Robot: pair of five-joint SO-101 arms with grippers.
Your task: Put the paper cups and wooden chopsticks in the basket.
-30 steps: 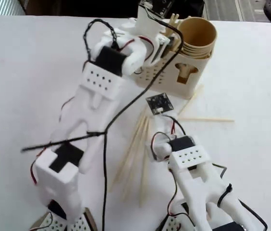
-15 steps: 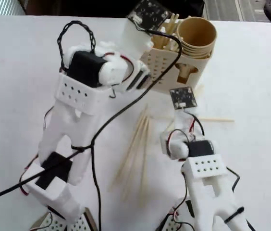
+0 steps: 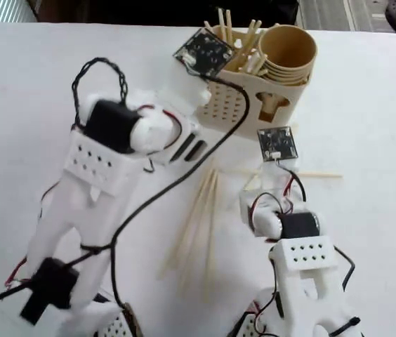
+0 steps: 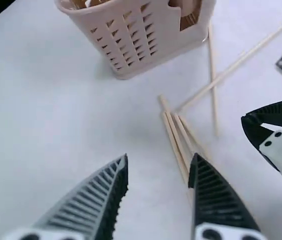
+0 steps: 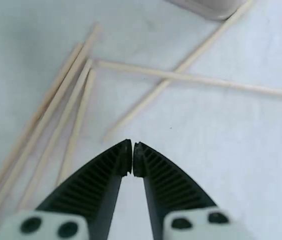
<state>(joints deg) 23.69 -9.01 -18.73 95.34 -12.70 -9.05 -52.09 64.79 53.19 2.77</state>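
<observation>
Standing in the basket [image 3: 222, 105] were the cups [image 3: 287, 49] and some chopsticks [image 3: 227, 28]. Beside it, loose chopsticks [image 3: 196, 214] lay scattered on the desk [image 3: 29, 84]. Over them the left pincer [image 4: 160, 157] hung apart, while the right pincer [image 5: 132, 150] was pressed together, empty.

My fingers [image 5: 101, 185] are black, ribbed. The basket [image 4: 141, 35] is cream, walls slotted and hole-dotted. The paper cups [image 3: 287, 53] tan, chopsticks [image 5: 201, 79] pale wood, table [image 3: 29, 84] white.

Loose chopsticks [image 3: 199, 210] clutter the table [image 3: 36, 84] before the seemingly crowded basket [image 3: 226, 105].
</observation>
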